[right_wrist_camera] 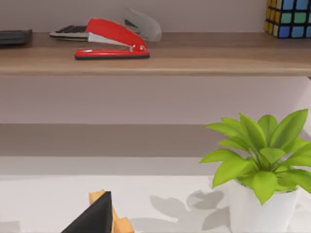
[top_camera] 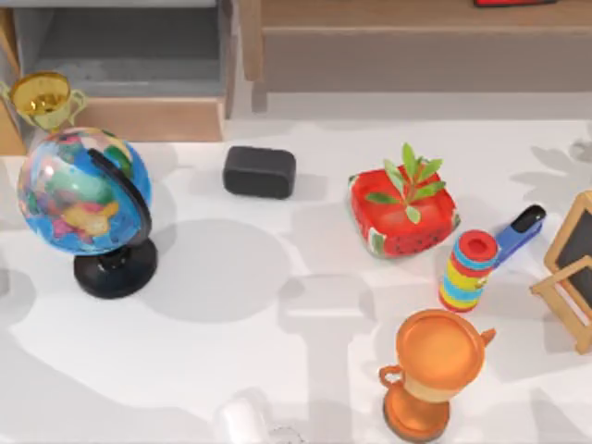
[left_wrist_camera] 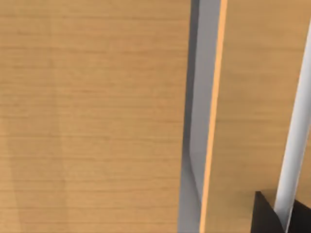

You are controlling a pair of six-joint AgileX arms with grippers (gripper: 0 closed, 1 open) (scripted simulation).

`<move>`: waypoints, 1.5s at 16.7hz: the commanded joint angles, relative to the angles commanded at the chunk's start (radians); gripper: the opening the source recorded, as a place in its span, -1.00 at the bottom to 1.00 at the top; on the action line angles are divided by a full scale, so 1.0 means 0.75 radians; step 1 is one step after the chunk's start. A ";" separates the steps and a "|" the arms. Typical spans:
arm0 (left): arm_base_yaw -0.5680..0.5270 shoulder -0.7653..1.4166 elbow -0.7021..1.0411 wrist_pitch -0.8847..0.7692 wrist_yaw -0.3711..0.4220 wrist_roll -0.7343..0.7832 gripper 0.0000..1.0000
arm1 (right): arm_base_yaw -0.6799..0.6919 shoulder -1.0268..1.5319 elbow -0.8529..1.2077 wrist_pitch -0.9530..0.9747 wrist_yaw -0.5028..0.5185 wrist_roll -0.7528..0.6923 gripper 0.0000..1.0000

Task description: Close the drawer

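The drawer stands pulled out at the table's back left, its light tan front panel [top_camera: 139, 118] facing the table and its grey interior [top_camera: 129, 55] open to view from above. A gold trophy [top_camera: 42, 97] and a globe [top_camera: 83, 194] stand right in front of the panel's left end. In the left wrist view a tan wooden surface [left_wrist_camera: 92, 116] is very close, split by a narrow grey gap [left_wrist_camera: 194, 145]; I cannot tell which part of the drawer it is. A dark corner [left_wrist_camera: 267, 216] sits at that view's edge.
A long brown shelf unit [top_camera: 416, 46] runs along the back right, holding a red stapler [right_wrist_camera: 112, 41]. On the table are a black box [top_camera: 259, 171], a red planter [top_camera: 404, 208], a striped cylinder [top_camera: 469, 270], an orange trophy [top_camera: 435, 370] and a small easel [top_camera: 573, 268].
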 joint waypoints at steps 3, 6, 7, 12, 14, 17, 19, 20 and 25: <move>-0.002 0.014 0.015 -0.016 0.001 0.000 -1.00 | 0.000 0.000 0.000 0.000 0.000 0.000 1.00; -0.030 0.073 0.140 -0.078 -0.029 -0.001 -1.00 | 0.000 0.000 0.000 0.000 0.000 0.000 1.00; -0.042 0.094 0.196 -0.103 -0.042 -0.002 -1.00 | 0.000 0.000 0.000 0.000 0.000 0.000 1.00; -0.085 0.171 0.369 -0.200 -0.086 -0.006 -1.00 | 0.000 0.000 0.000 0.000 0.000 0.000 1.00; -0.085 0.171 0.369 -0.200 -0.086 -0.006 -1.00 | 0.000 0.000 0.000 0.000 0.000 0.000 1.00; -0.085 0.171 0.369 -0.200 -0.086 -0.006 -0.70 | 0.000 0.000 0.000 0.000 0.000 0.000 1.00; -0.085 0.171 0.369 -0.200 -0.086 -0.006 -0.40 | 0.000 0.000 0.000 0.000 0.000 0.000 1.00; -0.085 0.171 0.369 -0.200 -0.086 -0.006 -0.25 | 0.000 0.000 0.000 0.000 0.000 0.000 1.00; -0.085 0.171 0.369 -0.200 -0.086 -0.006 0.51 | 0.000 0.000 0.000 0.000 0.000 0.000 1.00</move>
